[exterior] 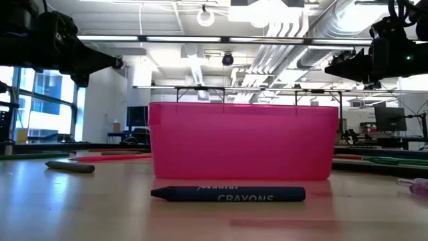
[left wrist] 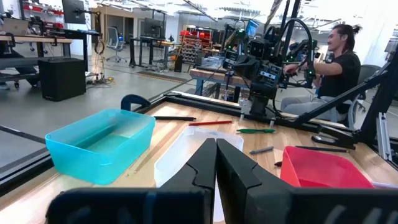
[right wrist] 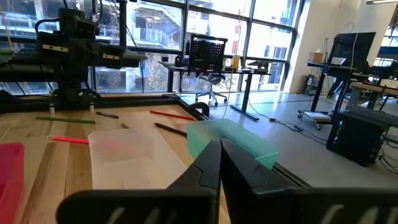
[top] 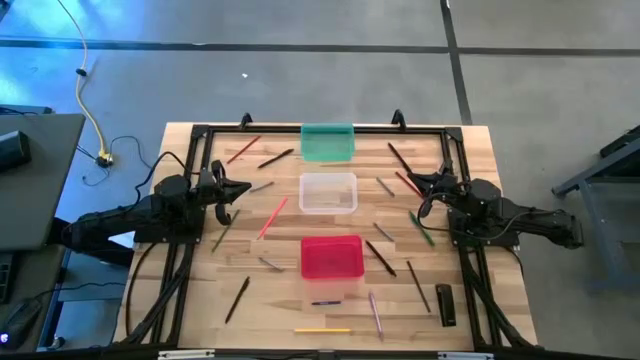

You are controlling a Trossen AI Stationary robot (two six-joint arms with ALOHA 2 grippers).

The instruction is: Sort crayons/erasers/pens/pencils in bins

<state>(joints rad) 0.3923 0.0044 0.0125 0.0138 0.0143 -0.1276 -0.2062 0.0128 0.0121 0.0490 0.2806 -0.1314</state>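
Three bins stand in a row down the table's middle: a teal bin [top: 327,142] farthest, a clear bin [top: 328,192] in the middle and a red bin [top: 332,256] nearest. Pens and pencils lie flat around them, among them a red pencil [top: 272,217], a dark pen [top: 380,257], a green pencil [top: 422,228] and a yellow pencil [top: 322,329]. A blue crayon [exterior: 227,194] lies in front of the red bin [exterior: 244,140]. My left gripper [top: 246,188] hovers left of the clear bin, shut and empty [left wrist: 216,149]. My right gripper [top: 412,186] hovers right of it, shut and empty [right wrist: 221,149].
A black eraser [top: 446,304] lies at the near right. A grey crayon [exterior: 70,166] lies left of the red bin. A black frame [top: 320,127] runs along the table's far edge and sides. A seated person [left wrist: 339,59] shows beyond the table's right side.
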